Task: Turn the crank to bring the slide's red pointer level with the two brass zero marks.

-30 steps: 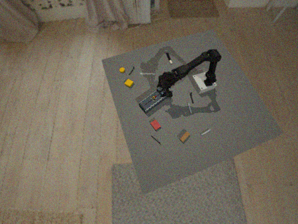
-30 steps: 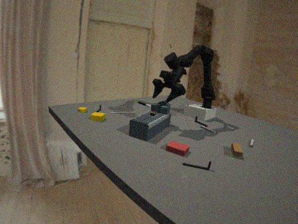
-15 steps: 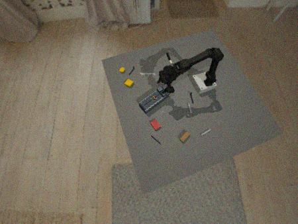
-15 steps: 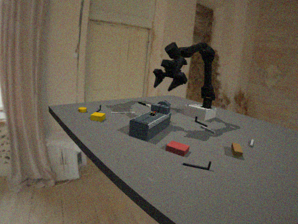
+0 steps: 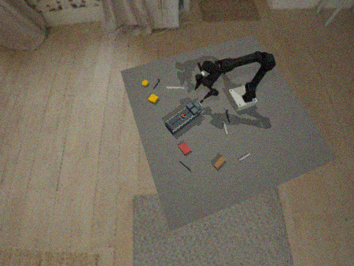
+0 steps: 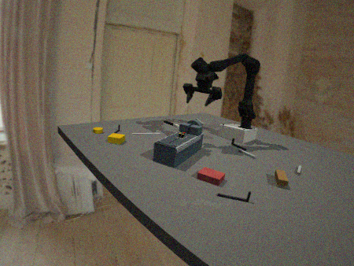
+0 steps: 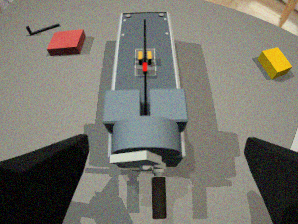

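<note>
1. Yellow block (image 5: 153, 98) (image 6: 116, 138) (image 7: 274, 62). At the left in the top view, lying on the table (image 5: 204, 205) (image 6: 275, 224) well apart from the machine; it seems to have no part in the task
2. Machine (image 5: 174, 124) (image 6: 166, 153) (image 7: 131, 37). The task's device, a long grey-blue body standing on the table between the yellow block and the white base (image 5: 236, 94) (image 6: 236, 134) of the arm
3. Zero marks (image 5: 182, 116) (image 6: 180, 134) (image 7: 140, 56). Two brass pieces, one on each side of the slot, inside a pale outline
4. Red pointer (image 5: 184, 115) (image 6: 183, 133) (image 7: 145, 67). In the wrist view it lies close to the marks but slightly on the crank's side of them. Most of the travel appears done or unneeded; exact alignment is judged to be outstanding
5. Handle (image 7: 159, 197). The dark grip of the crank (image 7: 135, 158), free of contact in the wrist view. Release therefore holds at present, though a small corrective turn probably remains, followed by another release
6. Tool (image 5: 199, 95) (image 6: 197, 104) (image 7: 170, 145). Wide open with nothing between its fingers, raised above the table at the crank end. The turning direction cannot be told from these views
</note>
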Robot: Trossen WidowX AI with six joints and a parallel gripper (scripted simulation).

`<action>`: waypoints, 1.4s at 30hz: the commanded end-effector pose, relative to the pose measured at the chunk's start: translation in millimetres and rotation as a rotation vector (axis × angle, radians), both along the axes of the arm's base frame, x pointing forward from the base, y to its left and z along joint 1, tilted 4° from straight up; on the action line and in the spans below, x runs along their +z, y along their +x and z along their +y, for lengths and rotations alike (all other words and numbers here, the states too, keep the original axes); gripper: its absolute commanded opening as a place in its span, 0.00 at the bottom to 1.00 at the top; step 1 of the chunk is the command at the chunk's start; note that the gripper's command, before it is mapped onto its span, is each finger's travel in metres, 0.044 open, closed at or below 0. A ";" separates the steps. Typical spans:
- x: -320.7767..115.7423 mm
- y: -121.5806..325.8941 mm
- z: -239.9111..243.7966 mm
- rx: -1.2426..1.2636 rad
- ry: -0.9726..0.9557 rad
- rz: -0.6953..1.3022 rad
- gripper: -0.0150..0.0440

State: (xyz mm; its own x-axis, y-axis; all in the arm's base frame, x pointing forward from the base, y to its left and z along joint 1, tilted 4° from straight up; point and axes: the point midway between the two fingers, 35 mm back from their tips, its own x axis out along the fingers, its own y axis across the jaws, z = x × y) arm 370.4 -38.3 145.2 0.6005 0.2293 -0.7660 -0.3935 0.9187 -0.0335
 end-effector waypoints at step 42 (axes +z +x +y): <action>-116.7 -14.2 -12.9 0.049 0.000 -0.039 1.00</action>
